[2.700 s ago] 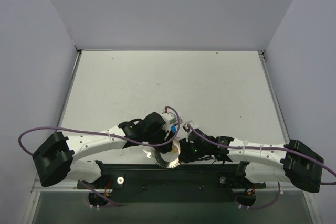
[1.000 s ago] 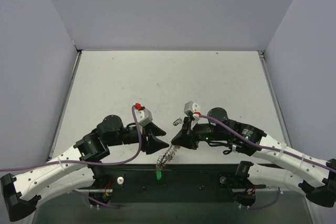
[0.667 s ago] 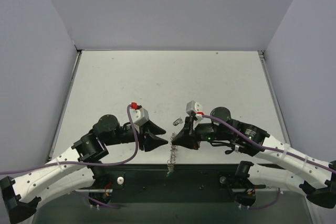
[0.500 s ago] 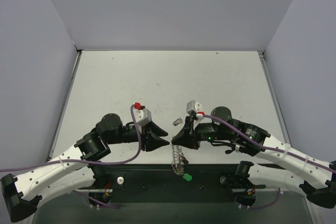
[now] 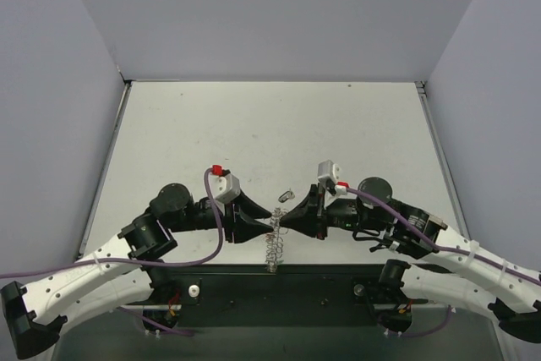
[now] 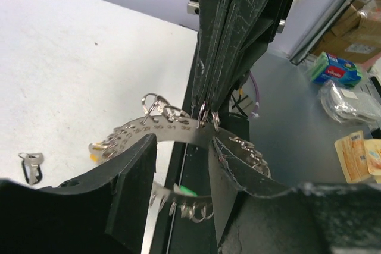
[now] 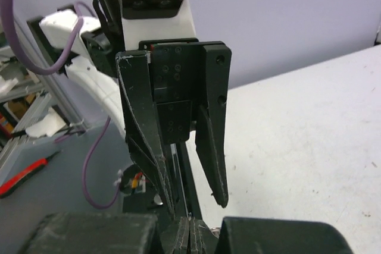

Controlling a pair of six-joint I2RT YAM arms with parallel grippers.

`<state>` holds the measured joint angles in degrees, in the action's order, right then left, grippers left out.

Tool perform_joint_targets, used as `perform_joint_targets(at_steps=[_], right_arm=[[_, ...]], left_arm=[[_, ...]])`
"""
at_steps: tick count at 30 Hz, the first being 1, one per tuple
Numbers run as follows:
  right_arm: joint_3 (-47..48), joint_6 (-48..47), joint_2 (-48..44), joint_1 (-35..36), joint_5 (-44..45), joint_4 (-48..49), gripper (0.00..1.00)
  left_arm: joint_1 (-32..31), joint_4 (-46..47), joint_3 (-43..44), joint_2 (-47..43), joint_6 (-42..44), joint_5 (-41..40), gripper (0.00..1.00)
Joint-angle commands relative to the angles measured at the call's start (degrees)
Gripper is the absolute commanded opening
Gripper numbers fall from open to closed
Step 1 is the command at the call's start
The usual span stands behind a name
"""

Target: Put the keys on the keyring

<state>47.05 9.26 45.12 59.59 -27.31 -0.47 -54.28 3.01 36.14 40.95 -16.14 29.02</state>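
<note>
1. Two arms [image 5: 127,247] meet above the near edge of the table [image 5: 270,133], with their tips facing each other and close together.
2. Keyring [image 6: 178,133]: a flat silvery band stamped with numbers, its rim strung with many small wire loops. It hangs in the air between the two grippers, clear of the table. From above it shows edge-on, as a thin coil-like strip dropping toward the dark base rail [image 5: 279,293].
3. Right gripper [image 6: 208,114]: its fingers are pressed together, clamped on the top of the keyring's band. The ring hangs from this grip.
4. Left gripper [image 6: 181,147]: its fingers stand apart, one on each side of a stretch of the band, which crosses the gap just past the tips. It is not clear whether either tip touches the band.
5. Keys on the ring: a green head [image 6: 187,191] shows at the ring's lower part, seen between the left fingers. A yellowish piece [image 6: 94,147] hangs at the band's left end in the left wrist view. Any other heads are too small or too hidden to tell.
6. Loose key [image 5: 286,195]: silvery, with a small loop, lying flat on the table just beyond the gripper tips and apart from the ring.
7. Packets [image 6: 336,66]: these lie on a grey surface off the table's near side, seen only in the left wrist view.
</note>
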Motion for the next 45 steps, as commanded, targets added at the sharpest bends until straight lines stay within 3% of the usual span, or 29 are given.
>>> perform_joint_targets(at_steps=[1, 11, 22, 37, 45], right_arm=[[-4.76, 3.74, -6.52, -0.18, 4.45, 15.75, 0.0], [-7.76, 7.09, -8.04, -0.27, 3.67, 30.69, 0.0], [-5.83, 7.0, -6.63, -0.09, 2.96, 36.77, 0.0], [-5.91, 6.39, -6.89, -0.18, 3.58, 37.73, 0.0], [-6.09, 6.56, -6.36, -0.18, 3.32, 38.0, 0.0]], left_arm=[[0.32, 5.95, 0.6, -4.2, -1.43, -4.66, 0.5], [3.21, 19.83, -0.02, -3.51, -6.97, 0.6, 0.48], [7.35, 30.91, 1.39, 1.06, -12.16, 7.54, 0.46], [7.52, 33.2, 1.83, 4.49, -14.18, 11.41, 0.4], [7.35, 33.56, 2.79, 6.69, -14.44, 11.32, 0.3]])
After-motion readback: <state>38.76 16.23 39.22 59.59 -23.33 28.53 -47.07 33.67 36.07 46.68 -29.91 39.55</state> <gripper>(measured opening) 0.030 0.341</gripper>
